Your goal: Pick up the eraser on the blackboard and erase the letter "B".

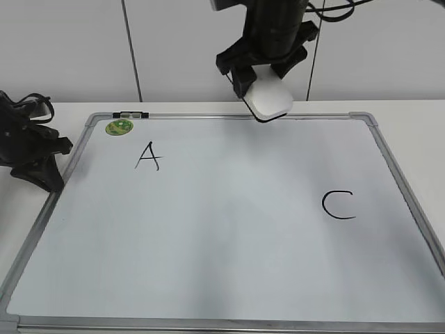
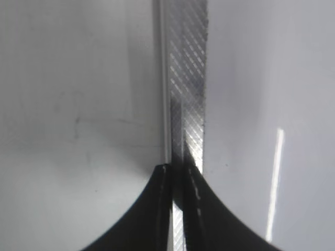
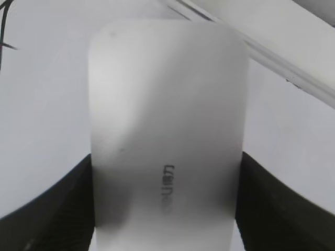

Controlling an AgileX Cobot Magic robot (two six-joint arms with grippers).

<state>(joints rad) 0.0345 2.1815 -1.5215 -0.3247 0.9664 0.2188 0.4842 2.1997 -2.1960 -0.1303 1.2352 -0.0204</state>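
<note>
Right hand raised, left hand low
Right hand (image 1: 268,89) clamps the eraser (image 1: 270,98); left hand (image 2: 178,172) rests with fingers together.

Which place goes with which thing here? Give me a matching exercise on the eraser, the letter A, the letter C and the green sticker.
Things:
1. eraser
2. letter A
3. letter C
4. green sticker

Places:
a. right part of the blackboard
b. far-left corner of the board
c. held by the right gripper, at the board's far edge
d. left part of the board, just nearer than the sticker

Pairs: 1-c, 2-d, 3-a, 4-b
</note>
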